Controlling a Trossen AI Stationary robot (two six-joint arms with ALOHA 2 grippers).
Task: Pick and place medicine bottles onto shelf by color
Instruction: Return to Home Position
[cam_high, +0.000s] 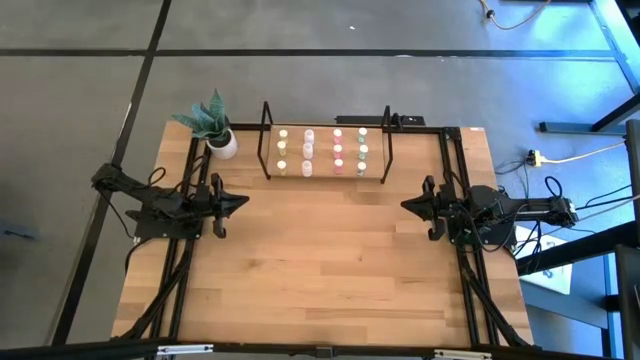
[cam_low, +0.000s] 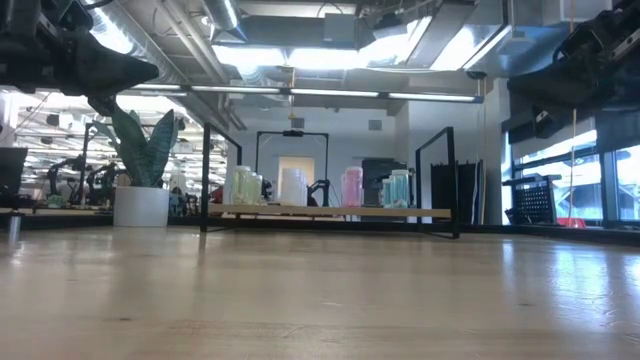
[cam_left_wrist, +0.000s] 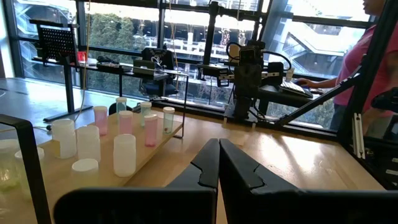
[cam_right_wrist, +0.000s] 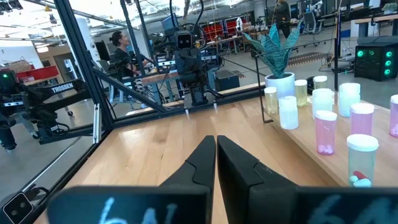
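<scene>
Several small medicine bottles (cam_high: 322, 151), yellowish, white, pink and greenish, stand upright in columns by colour on the shelf (cam_high: 325, 170), a light board between thin black end frames at the table's far middle. They also show in the low view (cam_low: 352, 187) and both wrist views (cam_left_wrist: 124, 154) (cam_right_wrist: 323, 130). My left gripper (cam_high: 243, 201) hovers shut over the table's left side, pointing right. My right gripper (cam_high: 405, 205) hovers shut over the right side, pointing left. Neither holds anything.
A potted plant in a white pot (cam_high: 222, 143) stands at the shelf's left end. Bare wooden tabletop (cam_high: 320, 260) lies between the grippers and toward the near edge. A person (cam_left_wrist: 373, 56) stands beyond the table's right side, another (cam_right_wrist: 121, 53) beyond its left.
</scene>
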